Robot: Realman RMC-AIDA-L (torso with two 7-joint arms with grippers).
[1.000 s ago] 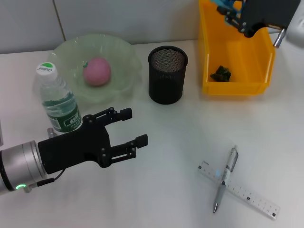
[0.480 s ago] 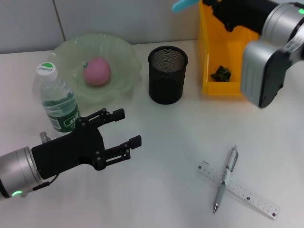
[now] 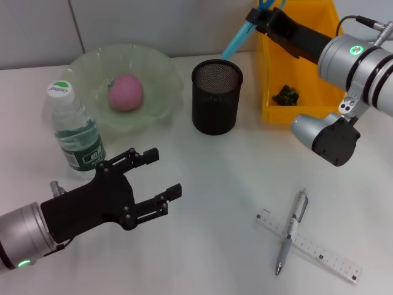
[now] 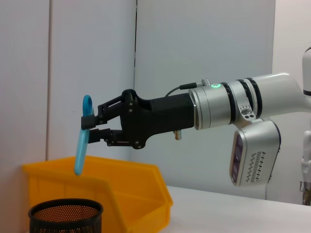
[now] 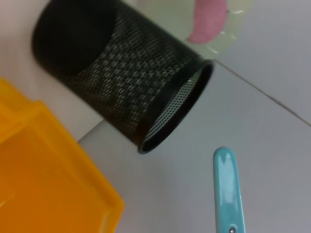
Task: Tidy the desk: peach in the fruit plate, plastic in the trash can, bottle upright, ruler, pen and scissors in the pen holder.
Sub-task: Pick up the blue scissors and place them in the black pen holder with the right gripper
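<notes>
In the head view the right gripper (image 3: 263, 13) pinched the blue-handled scissors (image 3: 236, 42) in the air just behind the pen holder (image 3: 216, 96) and beside the trash can (image 3: 270, 92), having swung there from over the bin 1 s earlier, while the left gripper (image 3: 153, 175) had eased back with fingers spread near the bottle (image 3: 73, 132). The left wrist view showed the scissors (image 4: 82, 141) hanging tip-down, clamped at their upper end; the right wrist view showed only their lower end above the holder (image 5: 121, 82), and I judged them light, stiff and slick, best gripped near the pivot

White desk (image 3: 221, 184), pale panelled wall (image 4: 194, 48).
</notes>
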